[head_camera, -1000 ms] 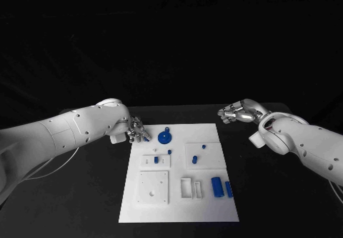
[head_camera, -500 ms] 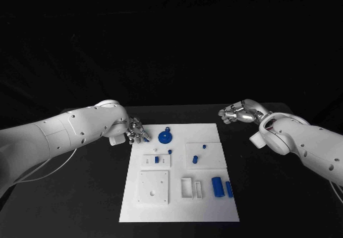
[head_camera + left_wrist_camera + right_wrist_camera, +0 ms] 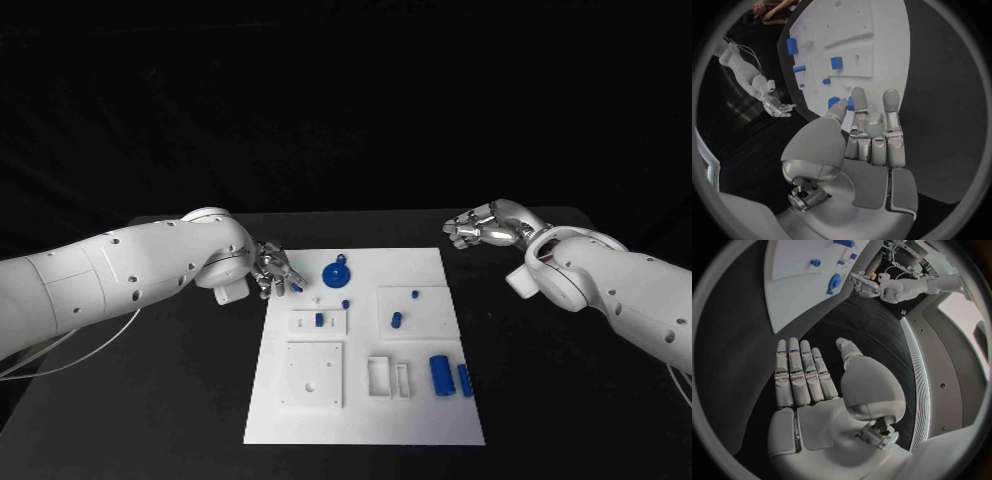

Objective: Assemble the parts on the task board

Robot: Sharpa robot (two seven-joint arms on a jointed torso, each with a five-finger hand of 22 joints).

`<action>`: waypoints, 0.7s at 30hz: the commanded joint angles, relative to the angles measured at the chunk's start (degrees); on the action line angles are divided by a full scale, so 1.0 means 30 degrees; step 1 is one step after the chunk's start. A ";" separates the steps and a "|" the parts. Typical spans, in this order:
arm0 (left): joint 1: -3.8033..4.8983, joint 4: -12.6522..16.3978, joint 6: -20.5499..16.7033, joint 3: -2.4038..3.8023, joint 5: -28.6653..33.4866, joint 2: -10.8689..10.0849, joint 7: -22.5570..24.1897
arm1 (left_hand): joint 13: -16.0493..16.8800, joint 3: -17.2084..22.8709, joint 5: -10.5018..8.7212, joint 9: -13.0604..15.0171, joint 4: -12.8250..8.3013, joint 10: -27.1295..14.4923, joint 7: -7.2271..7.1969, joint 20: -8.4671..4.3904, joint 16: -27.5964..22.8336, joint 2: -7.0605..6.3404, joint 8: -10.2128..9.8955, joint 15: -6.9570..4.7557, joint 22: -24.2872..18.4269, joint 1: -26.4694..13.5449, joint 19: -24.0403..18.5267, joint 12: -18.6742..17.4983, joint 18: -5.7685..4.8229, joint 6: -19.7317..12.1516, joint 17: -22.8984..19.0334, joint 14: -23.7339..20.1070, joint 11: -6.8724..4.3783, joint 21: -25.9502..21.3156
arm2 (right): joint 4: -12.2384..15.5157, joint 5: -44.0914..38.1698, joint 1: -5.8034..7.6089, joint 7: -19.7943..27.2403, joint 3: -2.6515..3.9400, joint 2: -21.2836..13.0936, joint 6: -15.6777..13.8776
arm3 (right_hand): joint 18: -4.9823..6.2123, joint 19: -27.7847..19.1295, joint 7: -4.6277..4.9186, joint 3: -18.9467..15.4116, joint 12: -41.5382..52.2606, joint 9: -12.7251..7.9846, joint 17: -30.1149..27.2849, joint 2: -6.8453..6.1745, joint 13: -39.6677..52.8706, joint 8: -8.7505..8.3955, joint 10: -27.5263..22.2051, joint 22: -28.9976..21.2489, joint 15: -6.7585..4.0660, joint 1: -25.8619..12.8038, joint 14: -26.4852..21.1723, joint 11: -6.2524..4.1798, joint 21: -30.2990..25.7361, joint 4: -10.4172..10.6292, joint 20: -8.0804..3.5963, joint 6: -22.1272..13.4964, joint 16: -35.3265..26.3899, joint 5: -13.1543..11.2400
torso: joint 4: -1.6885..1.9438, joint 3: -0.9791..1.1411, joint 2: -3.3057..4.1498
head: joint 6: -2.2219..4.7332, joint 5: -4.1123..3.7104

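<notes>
White flat task board [image 3: 418, 400] lies mid-table; most small blue parts [image 3: 440, 376] still lie loose on it. Left hand [image 3: 274, 272], at its far-left corner, pinches one blue piece. Right hand [image 3: 483, 228], fingers apart, holds nothing, well clear

One white task board [image 3: 418, 420] on one black surface [image 3: 173, 400] carries what look like eight blue parts [image 3: 395, 320]: two large cylinders [image 3: 440, 375], one round disc [image 3: 335, 273], five small pieces. Two silver hands: left hand [image 3: 274, 270], right hand [image 3: 476, 228].
</notes>
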 commanded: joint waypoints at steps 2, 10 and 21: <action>0.0025 0.0892 -0.0709 -0.0043 0.0132 -0.0377 -0.0578 | 0.0040 0.0385 0.0346 0.3584 -0.0144 0.0586 -0.0389 -0.0095 0.0094 -0.0244 0.0034 -0.0002 0.0364 0.0016 -0.0009 -0.0032 -0.0358 0.0474 0.0126 0.0158 -0.0143 0.0103 | -0.0039 0.0107 -0.0043 0.0027 0.0015 0.0034 0.0233 | 0.0062 -0.0104 -0.0007 -0.0124 -0.0051 -0.0027 -0.0029 0.0181 -0.0026 -0.0101 -0.0100 -0.0018 -0.0014 -0.0054 -0.0074 -0.0024 0.0011 0.0024 0.0031 -0.0108 -0.0050 0.0110 | -0.0018 -0.0013 0.0030 | -0.0039 0.0092; 0.0026 0.2063 -0.1336 -0.0119 -0.0386 -0.0879 -0.1145 | 0.0079 0.0769 0.1272 0.5485 0.0043 0.0652 -0.0498 -0.0127 0.0239 -0.0409 0.0034 -0.0041 0.0361 -0.0181 0.0028 0.0066 -0.0348 0.0652 0.0474 0.0311 -0.0206 0.0226 | -0.0064 0.0126 -0.0083 0.0024 0.0013 0.0050 0.0270 | 0.0065 -0.0113 -0.0006 -0.0173 -0.0048 -0.0029 -0.0029 0.0194 -0.0025 -0.0104 -0.0108 -0.0018 -0.0012 -0.0044 -0.0083 -0.0018 0.0010 0.0049 0.0035 -0.0129 -0.0051 0.0112 | -0.0024 -0.0002 0.0033 | -0.0175 0.0209; 0.0023 0.3837 -0.3089 -0.0753 -0.1523 -0.1629 -0.1998 | -0.0012 0.1621 0.2105 0.7127 -0.0076 0.0765 -0.0577 -0.0151 0.0398 -0.0441 -0.0011 -0.0096 0.0357 -0.0393 0.0165 0.0387 -0.0269 0.0919 0.1021 0.0667 -0.0275 0.0423 | -0.0095 0.0149 -0.0124 0.0018 0.0013 0.0059 0.0314 | 0.0065 -0.0116 -0.0004 -0.0190 -0.0049 -0.0030 -0.0028 0.0190 -0.0026 -0.0107 -0.0113 -0.0018 -0.0010 -0.0050 -0.0081 -0.0016 0.0009 0.0062 0.0038 -0.0146 -0.0048 0.0116 | -0.0014 0.0020 0.0027 | -0.0397 0.0239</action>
